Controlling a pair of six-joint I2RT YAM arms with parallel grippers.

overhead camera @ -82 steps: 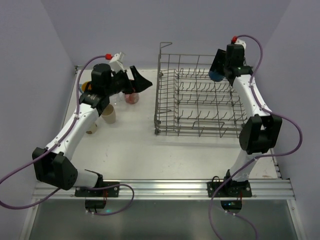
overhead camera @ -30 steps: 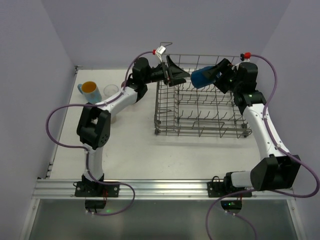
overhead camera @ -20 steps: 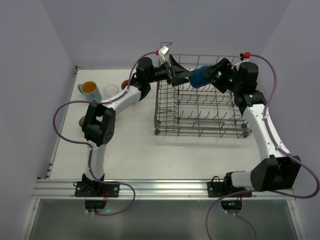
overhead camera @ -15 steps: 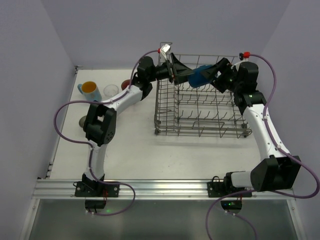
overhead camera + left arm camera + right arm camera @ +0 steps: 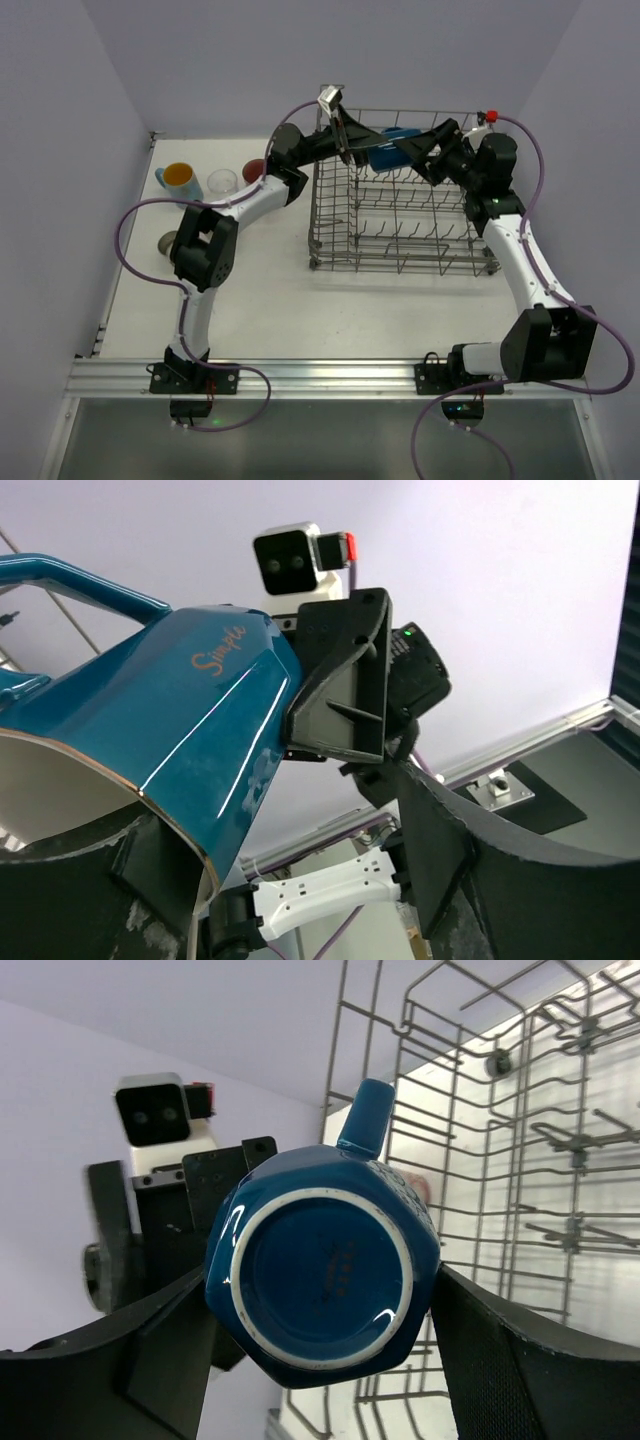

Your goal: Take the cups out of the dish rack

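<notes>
Over grey wire dish rack I see dark blue mug lying 9-to-3: right fingers clamp base, left fingers apart at rim.

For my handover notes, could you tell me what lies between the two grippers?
The dark blue mug, over the dish rack, per the top view.
</notes>
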